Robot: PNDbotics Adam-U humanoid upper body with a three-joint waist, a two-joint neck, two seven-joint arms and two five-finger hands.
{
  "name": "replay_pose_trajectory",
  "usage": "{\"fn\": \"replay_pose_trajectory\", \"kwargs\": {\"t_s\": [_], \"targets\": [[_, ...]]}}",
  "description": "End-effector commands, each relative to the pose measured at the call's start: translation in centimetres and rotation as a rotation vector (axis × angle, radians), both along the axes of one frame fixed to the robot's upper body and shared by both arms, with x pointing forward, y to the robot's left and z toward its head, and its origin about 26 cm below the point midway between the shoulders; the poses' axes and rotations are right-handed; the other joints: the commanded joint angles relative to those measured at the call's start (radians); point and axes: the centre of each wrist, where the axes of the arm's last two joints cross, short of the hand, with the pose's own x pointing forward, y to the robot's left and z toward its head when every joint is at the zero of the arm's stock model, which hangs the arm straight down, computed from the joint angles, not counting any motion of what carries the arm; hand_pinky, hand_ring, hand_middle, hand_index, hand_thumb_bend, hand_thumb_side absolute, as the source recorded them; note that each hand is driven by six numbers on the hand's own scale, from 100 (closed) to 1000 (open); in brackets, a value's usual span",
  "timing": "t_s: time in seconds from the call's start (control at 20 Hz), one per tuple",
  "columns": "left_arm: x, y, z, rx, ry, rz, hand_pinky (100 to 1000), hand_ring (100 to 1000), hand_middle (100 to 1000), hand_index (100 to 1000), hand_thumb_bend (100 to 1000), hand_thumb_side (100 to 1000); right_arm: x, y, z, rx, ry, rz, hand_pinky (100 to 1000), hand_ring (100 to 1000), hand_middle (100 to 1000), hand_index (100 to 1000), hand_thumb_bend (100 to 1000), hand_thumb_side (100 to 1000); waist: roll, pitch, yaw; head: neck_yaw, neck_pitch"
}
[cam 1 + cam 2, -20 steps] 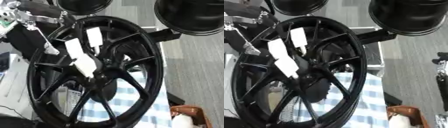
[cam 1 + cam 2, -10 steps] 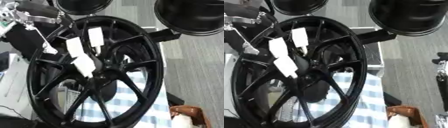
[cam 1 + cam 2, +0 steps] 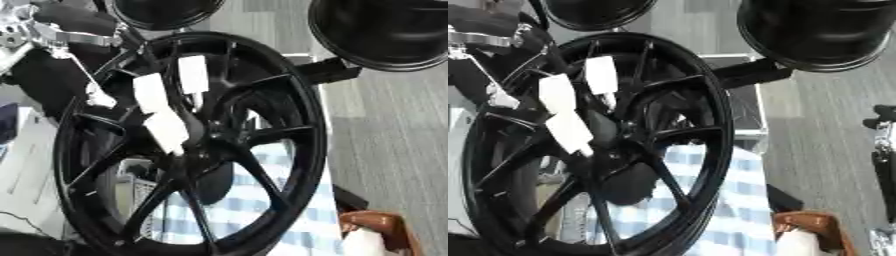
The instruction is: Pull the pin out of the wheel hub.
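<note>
Since a second ago my left hand (image 3: 162, 107) has crept down toward the wheel hub (image 3: 210, 135), white-tipped fingers reaching at the centre. Curled or straight, I cannot tell. I cannot pick out the pin; presumably just below-right. Only the right eye view shows a stand (image 3: 883, 145) at right.

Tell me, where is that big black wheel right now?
The black wheel stands upright, filling the middle of both eye views, in front of a blue-and-white checked cloth. The robot's left hand, with white fingers, reaches in over its spokes toward the hub.
</note>
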Motion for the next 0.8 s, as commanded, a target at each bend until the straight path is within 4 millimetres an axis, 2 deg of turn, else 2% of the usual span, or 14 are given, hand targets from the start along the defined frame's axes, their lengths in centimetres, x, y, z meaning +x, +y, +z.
{"fn": "replay_pose_trajectory", "kwargs": {"t_s": [0.05,0.15,0.3,0.5,0.8], "targets": [[-0.07,0.27,1.40,0.192,0.008,-0.153,824,755,702,867,424,736,-0.07,0.03,0.59,0.002,-0.020,0.009,774,638,490,660,100,687,0.000,-0.014,0.000,0.002,-0.002],[-0.03,0.23,1.48,0.183,0.012,-0.147,823,754,696,861,427,790,-0.07,0.04,0.58,0.003,-0.019,0.009,774,638,490,660,100,688,0.000,-0.014,0.001,0.002,-0.001],[0.00,0.14,1.48,0.177,0.018,-0.138,818,752,692,854,432,814,-0.07,0.05,0.59,0.005,-0.018,0.009,774,638,490,660,100,688,0.000,-0.014,0.000,0.002,-0.001],[0.10,0.03,1.34,0.189,0.020,-0.122,806,744,662,830,490,884,-0.05,0.08,0.60,0.008,-0.018,0.008,774,637,490,659,100,689,0.002,-0.014,-0.001,0.003,0.000],[0.32,-0.24,1.03,0.225,0.014,-0.106,797,732,626,811,536,917,-0.02,0.06,0.65,0.012,-0.020,0.007,774,636,490,659,100,689,0.003,-0.016,-0.003,0.007,0.003]]}}
